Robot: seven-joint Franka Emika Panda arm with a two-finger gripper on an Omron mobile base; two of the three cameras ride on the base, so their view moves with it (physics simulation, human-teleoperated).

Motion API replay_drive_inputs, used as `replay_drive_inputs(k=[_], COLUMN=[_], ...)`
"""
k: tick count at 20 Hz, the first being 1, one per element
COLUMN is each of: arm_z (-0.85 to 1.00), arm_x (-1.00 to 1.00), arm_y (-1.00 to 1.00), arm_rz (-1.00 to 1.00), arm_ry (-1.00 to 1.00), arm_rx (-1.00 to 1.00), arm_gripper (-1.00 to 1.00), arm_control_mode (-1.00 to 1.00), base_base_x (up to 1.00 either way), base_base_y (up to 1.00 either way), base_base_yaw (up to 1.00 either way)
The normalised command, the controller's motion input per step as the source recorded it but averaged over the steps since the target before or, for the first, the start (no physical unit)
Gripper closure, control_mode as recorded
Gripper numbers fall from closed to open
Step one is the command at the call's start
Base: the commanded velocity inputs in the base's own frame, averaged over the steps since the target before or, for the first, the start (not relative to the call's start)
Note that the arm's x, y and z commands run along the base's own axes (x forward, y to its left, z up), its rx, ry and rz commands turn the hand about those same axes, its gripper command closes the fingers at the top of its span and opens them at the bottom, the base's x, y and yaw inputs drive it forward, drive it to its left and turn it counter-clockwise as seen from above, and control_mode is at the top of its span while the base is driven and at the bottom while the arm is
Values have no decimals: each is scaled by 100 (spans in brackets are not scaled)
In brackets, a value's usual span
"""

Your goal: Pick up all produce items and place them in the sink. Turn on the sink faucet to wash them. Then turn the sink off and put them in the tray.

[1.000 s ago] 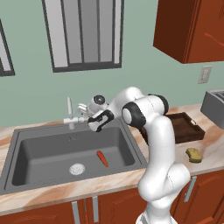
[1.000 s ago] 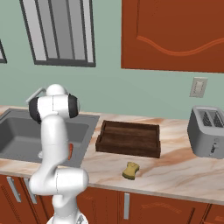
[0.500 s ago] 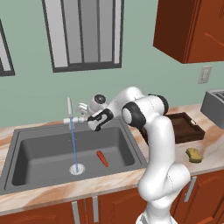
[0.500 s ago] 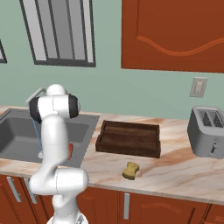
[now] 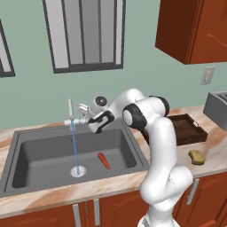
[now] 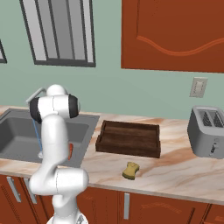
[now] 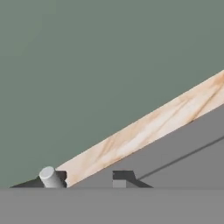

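Colours you see, centre and right of frame:
Dark grey recessed sink basin, small red-orange tapered vegetable, dark brown wooden tray, marbled beige countertop.

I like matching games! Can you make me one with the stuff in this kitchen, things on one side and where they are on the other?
Things:
1. red vegetable
2. tray
3. yellow sponge
4. toaster

Places:
A. counter's far right end
B. lying in the sink, beside the water stream
C. on the counter just right of the sink
D. near the counter's front edge, in front of the tray

Pairs: 1-B, 2-C, 3-D, 4-A
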Motion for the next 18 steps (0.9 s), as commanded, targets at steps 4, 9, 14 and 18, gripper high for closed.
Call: replay_drive_inputs(k=[4, 9, 14, 18], arm_z=[0, 0, -1, -7], arm_x=[-1, 0, 1, 6], arm_y=[3, 0, 4, 11], arm_rz=[7, 9, 18, 24], arm_ry=[-3, 0, -2, -5], arm_rx=[0, 0, 0, 0], arm_gripper=[100, 100, 100, 100], arm_control_mode=[-100, -100, -100, -100], base_base_x=[0, 0, 0, 0], base_base_y=[0, 0, 0, 0], base_base_yaw=[0, 0, 0, 0])
